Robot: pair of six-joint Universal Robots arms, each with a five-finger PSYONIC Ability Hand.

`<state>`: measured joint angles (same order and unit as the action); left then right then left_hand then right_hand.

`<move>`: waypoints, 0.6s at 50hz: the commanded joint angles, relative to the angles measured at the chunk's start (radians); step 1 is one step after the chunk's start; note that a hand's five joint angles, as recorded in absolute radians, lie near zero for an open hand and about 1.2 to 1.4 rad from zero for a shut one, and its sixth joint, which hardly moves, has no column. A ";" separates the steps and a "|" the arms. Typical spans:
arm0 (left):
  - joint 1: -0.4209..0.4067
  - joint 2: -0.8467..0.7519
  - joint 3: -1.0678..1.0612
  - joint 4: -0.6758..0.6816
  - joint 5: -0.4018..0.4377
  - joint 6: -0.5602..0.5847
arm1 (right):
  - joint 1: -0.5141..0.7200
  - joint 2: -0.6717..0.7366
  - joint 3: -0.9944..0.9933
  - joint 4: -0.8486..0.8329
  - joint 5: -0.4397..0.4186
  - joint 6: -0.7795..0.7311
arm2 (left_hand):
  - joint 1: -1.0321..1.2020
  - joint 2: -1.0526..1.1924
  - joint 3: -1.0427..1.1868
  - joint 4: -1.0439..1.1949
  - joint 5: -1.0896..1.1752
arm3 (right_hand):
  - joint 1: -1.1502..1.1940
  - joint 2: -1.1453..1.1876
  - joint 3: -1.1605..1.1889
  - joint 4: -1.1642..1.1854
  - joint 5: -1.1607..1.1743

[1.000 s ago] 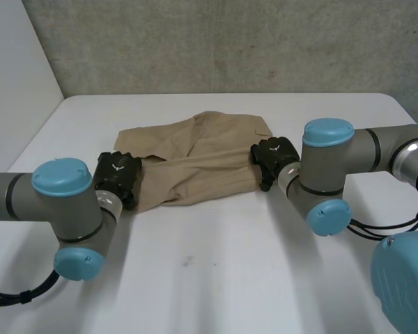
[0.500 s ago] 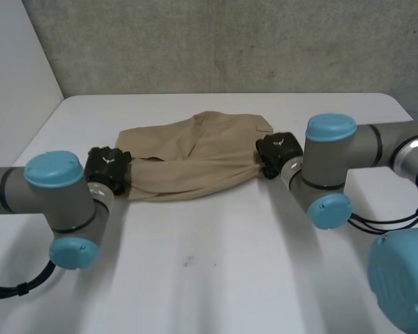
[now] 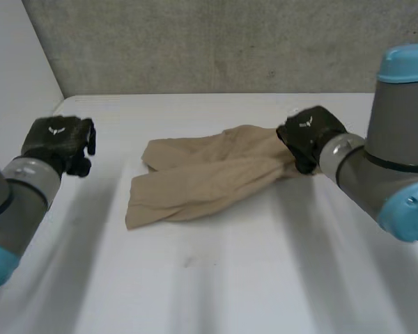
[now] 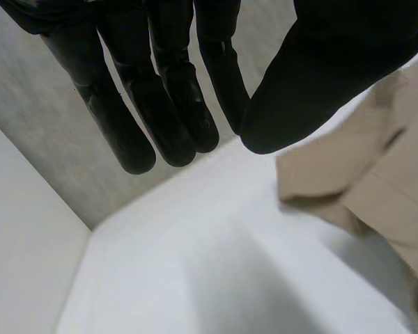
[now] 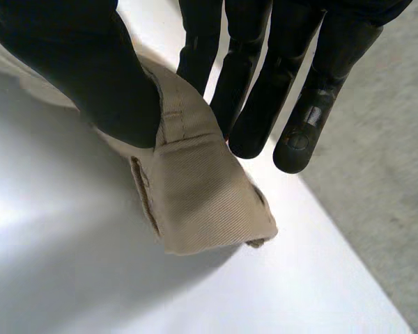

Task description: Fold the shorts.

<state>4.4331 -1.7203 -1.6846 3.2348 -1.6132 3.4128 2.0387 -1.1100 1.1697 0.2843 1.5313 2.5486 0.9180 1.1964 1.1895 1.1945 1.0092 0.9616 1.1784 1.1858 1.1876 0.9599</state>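
Shorts: the tan shorts lie crumpled in the middle of the white table, running from a far right end down to a near left corner. The layers overlap unevenly and no clean fold line shows.

Right hand: it holds the far right end of the shorts. In the right wrist view the thumb presses a seamed edge of the shorts against the straight fingers. Only a short length of that edge sits in the pinch; the rest juts out past the fingertips.

Left hand: it hangs to the left of the shorts, well apart from them. In the left wrist view its fingers are straight, the thumb stands close to them, and nothing lies between. The left edge of the shorts lies free on the table beyond the thumb.

Hazards, as judged from this state:
- You have one hold only. If you pull with the right hand, expect the whole garment to drag and bunch further.
- The pinch is shallow. A sharp tug could slide the seam out from under the thumb.
- The left end is doubled over. When you bring the left hand back, you may catch the top layer alone, and the fold would then come out skewed.
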 commanded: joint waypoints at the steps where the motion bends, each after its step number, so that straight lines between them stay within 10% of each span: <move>1: 0.011 0.022 -0.082 -0.055 0.099 -0.007 | -0.003 -0.053 0.097 0.059 -0.008 -0.024 | 0.348 0.069 0.076 0.071 0.082 | 0.435 0.218 0.211 0.209 0.262; 10: -0.087 -0.034 -0.156 0.012 0.128 -0.021 | -0.005 -0.042 0.148 0.001 -0.002 0.004 | -0.381 -0.659 -0.652 -0.657 -0.647 | 0.435 0.218 0.211 0.209 0.262; 30: -0.101 -0.269 -0.081 0.175 0.121 -0.007 | -0.031 -0.053 0.357 -0.197 -0.008 0.084 | -0.367 -0.645 -0.638 -0.643 -0.633 | 0.435 0.218 0.211 0.209 0.262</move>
<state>4.3338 -1.9187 -1.7964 3.4110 -1.4916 3.3983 2.0064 -1.1626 1.4993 0.1082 1.5232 2.6339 0.5021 0.4949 0.5046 0.4891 0.3094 0.9616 1.1784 1.1858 1.1877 0.9797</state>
